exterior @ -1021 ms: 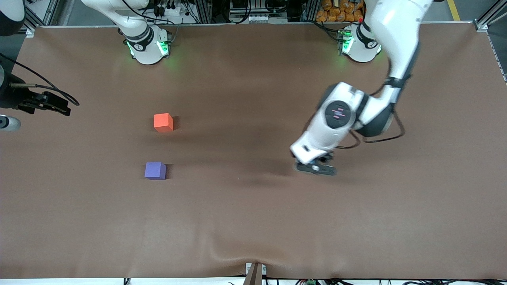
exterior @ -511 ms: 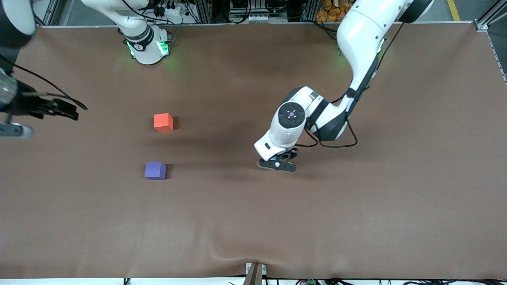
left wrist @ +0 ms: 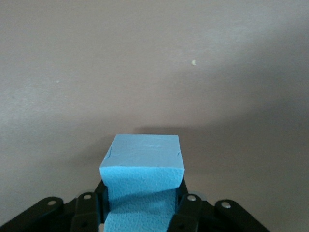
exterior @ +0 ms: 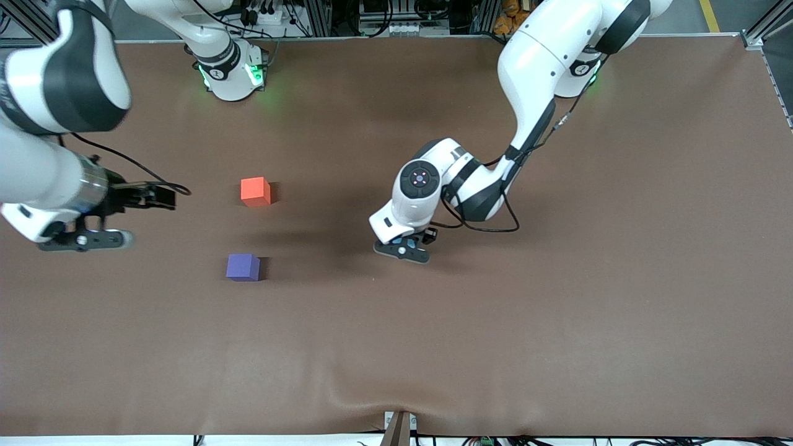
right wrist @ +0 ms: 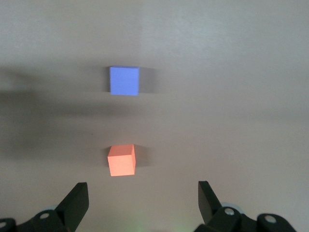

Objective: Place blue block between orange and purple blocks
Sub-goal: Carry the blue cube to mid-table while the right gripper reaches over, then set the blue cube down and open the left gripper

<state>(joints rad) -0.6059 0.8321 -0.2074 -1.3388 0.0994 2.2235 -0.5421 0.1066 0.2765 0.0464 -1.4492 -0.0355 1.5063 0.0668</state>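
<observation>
Sitting clamped between left gripper (left wrist: pixel 140 212) jaws, blue block (left wrist: pixel 143 174)

Sky-blue cube (left wrist: pixel 143 179) aloft over mid-table; orange cube (exterior: pixel 255 191) and purple cube (exterior: pixel 243 267) apart on the table.
</observation>
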